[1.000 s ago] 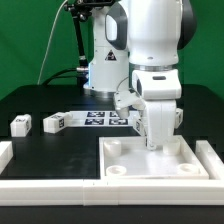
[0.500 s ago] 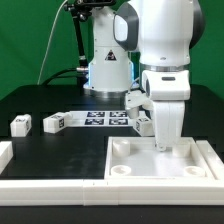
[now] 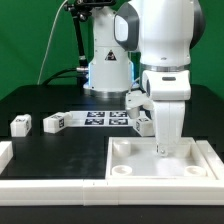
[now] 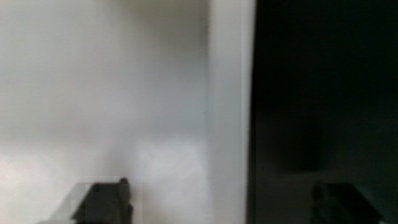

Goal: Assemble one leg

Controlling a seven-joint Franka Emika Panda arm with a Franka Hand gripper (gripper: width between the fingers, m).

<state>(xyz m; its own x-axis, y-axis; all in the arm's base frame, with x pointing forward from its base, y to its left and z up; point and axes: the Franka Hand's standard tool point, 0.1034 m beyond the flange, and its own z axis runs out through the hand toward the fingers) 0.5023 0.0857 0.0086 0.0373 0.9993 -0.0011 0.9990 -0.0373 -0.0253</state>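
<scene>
A large white square top (image 3: pixel 140 162) with round corner recesses lies flat on the black counter (image 3: pixel 60 150), towards the exterior view's right. Behind it the marker board (image 3: pixel 100 118) lies flat on the counter. A green curtain (image 3: pixel 25 40) hangs at the back.

Exterior view: bright, even, diffuse light, seemingly from overhead. The white arm casing (image 3: pixel 165 35) is near overexposure and its surface detail is lost. The black table (image 3: pixel 60 150) swallows detail. Shadows are soft, with faint ones in the white tray-like top (image 3: pixel 140 160). Resolution is low. Wrist view: wholly out of focus. The gripper (image 4: pixel 222 205) registers only as two dark, smeared fingertips (image 4: pixel 102 203). The pale surface (image 4: pixel 107 90) meets the black area (image 4: pixel 329 90) along a blurred boundary.
</scene>
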